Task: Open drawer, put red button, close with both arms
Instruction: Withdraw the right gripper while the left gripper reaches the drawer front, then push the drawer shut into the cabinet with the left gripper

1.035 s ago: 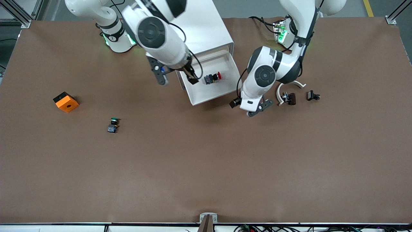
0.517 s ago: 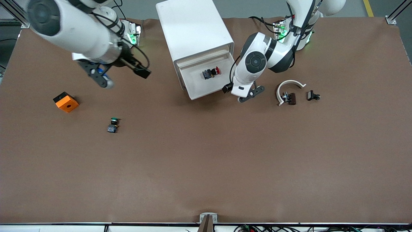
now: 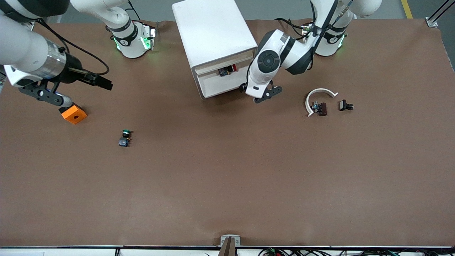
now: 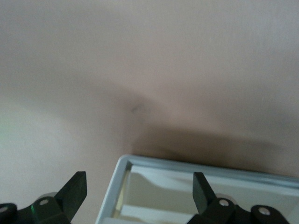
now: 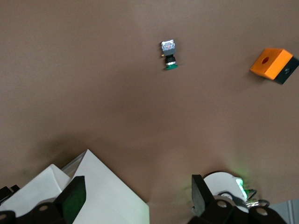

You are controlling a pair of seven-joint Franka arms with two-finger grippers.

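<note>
Matte brown worktop (image 3: 227, 185), glossy white boxy cabinet (image 3: 213, 32). Drawer (image 3: 218, 83) now pushed nearly shut, far less showing than a second ago. The red button (image 3: 226, 70) lies inside it, beside the left gripper (image 3: 261, 93), open and empty at the drawer's front. Right gripper (image 3: 71, 90), open, empty, has swung away over the orange block (image 3: 73, 114).

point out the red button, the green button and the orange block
red button (image 3: 233, 67), front view, on its red cap inside the nearly shut drawer
green button (image 3: 125, 133), front view, on its green cap
orange block (image 3: 73, 114), front view, on its top face beside the hole
</note>
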